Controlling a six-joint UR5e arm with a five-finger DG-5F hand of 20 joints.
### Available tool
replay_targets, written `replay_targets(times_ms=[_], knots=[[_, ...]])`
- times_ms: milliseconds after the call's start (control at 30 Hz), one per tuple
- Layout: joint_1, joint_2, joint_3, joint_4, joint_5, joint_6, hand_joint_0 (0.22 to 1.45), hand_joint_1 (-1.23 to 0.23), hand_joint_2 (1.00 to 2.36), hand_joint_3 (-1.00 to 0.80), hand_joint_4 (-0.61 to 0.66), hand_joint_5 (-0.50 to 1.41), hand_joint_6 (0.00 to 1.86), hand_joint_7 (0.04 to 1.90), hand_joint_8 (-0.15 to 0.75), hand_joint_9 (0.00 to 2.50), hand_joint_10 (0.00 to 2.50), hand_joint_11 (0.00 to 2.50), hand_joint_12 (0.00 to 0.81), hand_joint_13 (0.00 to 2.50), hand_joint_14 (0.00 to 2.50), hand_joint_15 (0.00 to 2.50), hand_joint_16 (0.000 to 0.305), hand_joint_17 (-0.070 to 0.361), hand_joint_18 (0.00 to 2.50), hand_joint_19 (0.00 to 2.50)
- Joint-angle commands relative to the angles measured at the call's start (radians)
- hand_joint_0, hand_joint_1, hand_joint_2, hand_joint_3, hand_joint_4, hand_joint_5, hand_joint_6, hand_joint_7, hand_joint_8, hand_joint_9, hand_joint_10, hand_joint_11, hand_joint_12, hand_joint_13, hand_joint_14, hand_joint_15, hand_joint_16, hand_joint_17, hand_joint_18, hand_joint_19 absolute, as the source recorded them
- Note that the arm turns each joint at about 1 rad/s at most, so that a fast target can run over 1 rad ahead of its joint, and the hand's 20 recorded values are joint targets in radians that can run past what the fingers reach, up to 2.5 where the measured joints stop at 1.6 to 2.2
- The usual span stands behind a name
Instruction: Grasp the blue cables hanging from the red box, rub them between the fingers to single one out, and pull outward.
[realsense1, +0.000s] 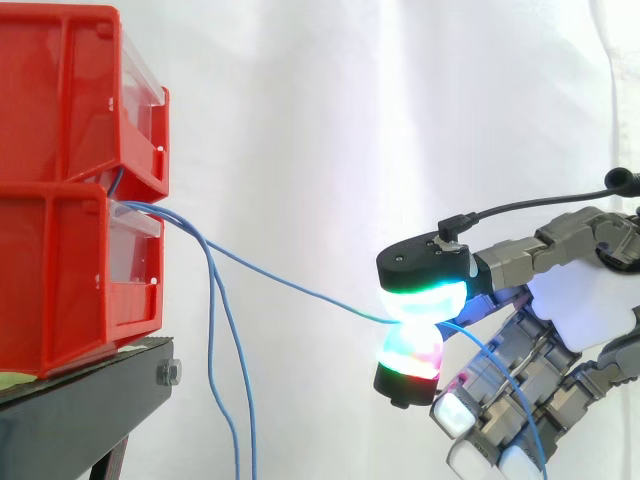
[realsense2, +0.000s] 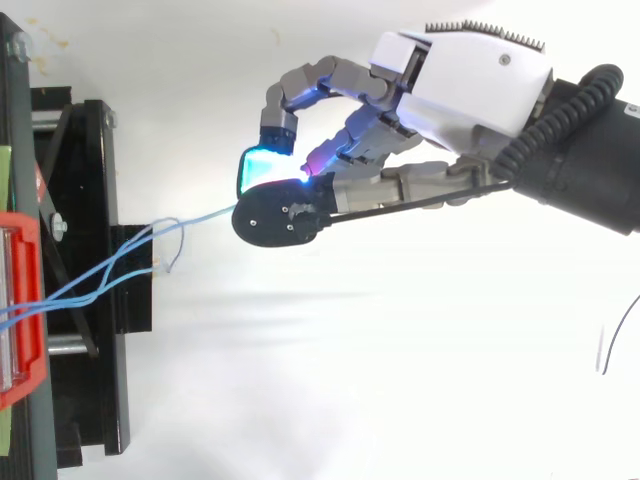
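Two red bins (realsense1: 70, 180) are stacked on a black stand (realsense1: 80, 400) at the left. Thin blue cables (realsense1: 215, 330) come out of the gap between the bins; two hang down loose. One blue cable (realsense1: 290, 283) runs taut and slanting down to the right, away from the bins. My hand (realsense1: 560, 290) is at the right, and two glowing fingertips (realsense1: 425, 300) pinch that single cable between them. The cable's free end trails past the pinch over the lower fingers. In the top view the hand (realsense2: 470, 80) pinches the cable (realsense2: 195, 217) well away from the bins (realsense2: 20, 300).
A white curtain hangs behind everything. The stand's black frame (realsense2: 85, 280) sits under the bins at the left. A thin dark wire (realsense2: 615, 335) lies at the right edge of the top view.
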Motion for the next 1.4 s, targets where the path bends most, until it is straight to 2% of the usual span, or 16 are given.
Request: replay_targets(times_ms=[0,133,300,367,400,433,467,500,567,667,700,800,1267,1300,1367], knots=[[0.0,-0.001,0.0,0.006,-0.001,-0.003,0.58,-0.72,1.0,0.04,-0.09,-0.12,0.88,1.1,0.327,1.03,0.01,0.53,0.439,0.87,0.02,0.51,0.058,0.13,0.8,0.48],[0.008,-0.001,0.0,0.072,-0.004,-0.005,0.58,-0.72,1.0,0.04,-0.09,-0.12,0.88,1.1,0.326,1.02,0.01,0.51,0.441,0.87,0.02,0.51,0.058,0.13,0.8,0.48],[0.013,-0.001,-0.002,0.098,-0.027,-0.003,0.58,-0.72,1.0,0.04,-0.09,-0.12,0.88,1.11,0.326,1.02,0.01,0.52,0.44,0.87,0.02,0.52,0.058,0.129,0.8,0.48],[0.016,-0.001,-0.014,0.112,-0.063,0.001,0.58,-0.72,1.0,0.05,-0.08,-0.12,0.87,1.12,0.327,1.02,0.01,0.52,0.439,0.87,0.02,0.52,0.058,0.129,0.8,0.48],[0.016,-0.001,-0.014,0.112,-0.063,0.001,0.58,-0.72,1.0,0.05,-0.08,-0.12,0.88,1.12,0.328,1.01,0.01,0.52,0.44,0.87,0.02,0.51,0.057,0.129,0.8,0.48],[0.017,-0.001,-0.035,0.159,-0.118,0.001,0.58,-0.72,1.0,0.05,-0.08,-0.12,0.88,1.12,0.329,1.01,0.01,0.52,0.439,0.87,0.02,0.51,0.057,0.129,0.8,0.48],[0.017,-0.001,-0.035,0.159,-0.118,0.001,0.58,-0.72,1.0,0.05,-0.08,-0.12,0.88,1.12,0.326,1.01,0.01,0.51,0.44,0.87,0.02,0.51,0.057,0.129,0.8,0.48],[0.017,-0.001,-0.063,0.228,-0.178,0.0,0.58,-0.72,1.0,0.05,-0.08,-0.12,0.88,1.12,0.321,1.01,0.01,0.49,0.437,0.88,0.02,0.52,0.057,0.129,0.81,0.48],[0.017,-0.001,-0.068,0.256,-0.201,-0.005,0.58,-0.72,1.0,0.06,-0.09,-0.12,0.87,1.12,0.312,1.01,0.01,0.47,0.437,0.88,0.02,0.51,0.057,0.129,0.81,0.48],[0.017,-0.001,-0.068,0.277,-0.204,-0.006,0.57,-0.71,1.03,0.06,-0.09,-0.12,0.87,1.13,0.306,1.02,0.01,0.45,0.439,0.89,0.02,0.51,0.058,0.13,0.81,0.49],[0.017,0.001,-0.068,0.28,-0.204,-0.008,0.55,-0.7,1.09,0.04,-0.09,-0.12,0.87,1.14,0.303,1.02,0.01,0.43,0.442,0.89,0.02,0.51,0.059,0.132,0.82,0.48],[0.017,-0.001,-0.068,0.282,-0.208,-0.008,0.54,-0.68,1.13,0.02,-0.09,-0.11,0.87,1.15,0.304,1.02,0.01,0.44,0.444,0.9,0.02,0.51,0.059,0.133,0.83,0.49],[0.017,-0.001,-0.069,0.282,-0.208,-0.009,0.53,-0.66,1.18,0.02,-0.07,-0.11,0.86,1.15,0.306,1.08,0.01,0.42,0.45,0.92,0.01,0.51,0.06,0.135,0.85,0.49],[0.017,-0.001,-0.069,0.282,-0.208,-0.009,0.52,-0.64,1.24,0.01,-0.07,-0.1,0.86,1.16,0.307,1.09,0.01,0.42,0.454,0.92,0.01,0.51,0.061,0.137,0.86,0.49],[0.017,-0.001,-0.069,0.282,-0.208,-0.009,0.5,-0.62,1.29,-0.01,-0.07,-0.1,0.86,1.17,0.308,1.11,0.01,0.41,0.455,0.93,0.01,0.51,0.061,0.138,0.86,0.48]])
